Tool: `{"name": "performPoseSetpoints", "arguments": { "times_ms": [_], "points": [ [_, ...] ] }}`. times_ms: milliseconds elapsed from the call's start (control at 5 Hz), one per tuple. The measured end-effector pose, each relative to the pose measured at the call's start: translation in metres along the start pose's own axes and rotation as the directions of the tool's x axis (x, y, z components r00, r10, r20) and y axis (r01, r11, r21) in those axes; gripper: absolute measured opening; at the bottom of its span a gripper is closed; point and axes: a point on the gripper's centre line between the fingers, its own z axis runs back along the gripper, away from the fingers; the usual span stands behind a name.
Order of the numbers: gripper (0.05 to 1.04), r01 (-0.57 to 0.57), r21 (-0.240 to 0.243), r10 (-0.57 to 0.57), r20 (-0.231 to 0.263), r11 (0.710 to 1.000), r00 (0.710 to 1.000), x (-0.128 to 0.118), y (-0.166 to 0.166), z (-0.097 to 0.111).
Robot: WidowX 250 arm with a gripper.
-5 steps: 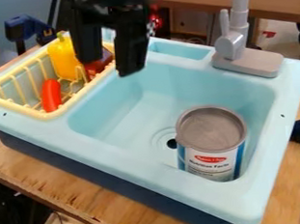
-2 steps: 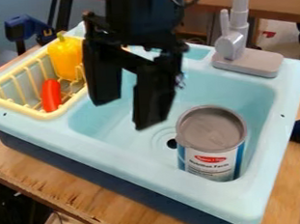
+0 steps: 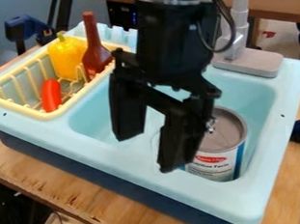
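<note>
Light blue plastic: sink [image 3: 265,190], one, sitting on a dark blue base [image 3: 93,178] over a wooden table [image 3: 47,172]; its large basin [image 3: 254,89] is opening toward the camera.

Gripper, one, black, hanging over the front of the basin. Its two fingers are standing wide apart, the light blue of the sink showing between them.

Can [image 3: 224,162], one, with a grey top and a printed label, standing upright in the basin's front right part, near the front and right walls. The gripper is covering the can's left side from view; whether the two are touching, one cannot tell.

Basket [image 3: 16,106], one, pale yellow, barred, resting at the sink's left end and holding three pieces:
- yellow pepper [image 3: 65,57], one, lying toward the back;
- brown-red bottle [image 3: 95,55], one, standing neck up, its neck rising above the basket's rim;
- red-orange piece [image 3: 50,95], one, long and rounded, lying near the front rim.

Faucet [image 3: 256,63], one, grey, standing on the back right edge of the sink.

Clamps: one, blue [image 3: 22,27], showing behind the basket.

Edges and room: the sink's front rim is running slantwise below the gripper; a stretch of basin is lying open between the basket and the can, and more is showing behind the can, toward the faucet.
</note>
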Motion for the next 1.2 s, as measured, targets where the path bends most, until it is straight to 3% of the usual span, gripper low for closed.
{"name": "performPoseSetpoints", "arguments": {
  "times_ms": [400,600,800,1200],
  "points": [
    [0.999,-0.031,0.010,0.031,-0.030,0.999,0.999,0.009,0.003,-0.013],
    [0.999,-0.017,-0.026,0.017,0.008,1.000,1.000,0.020,0.011,-0.025],
    [0.999,0.002,-0.041,-0.001,0.004,0.999,1.000,0.028,0.011,-0.032],
    [0.999,0.017,-0.031,-0.017,0.000,0.999,1.000,0.036,0.012,-0.037]
  ]
}}
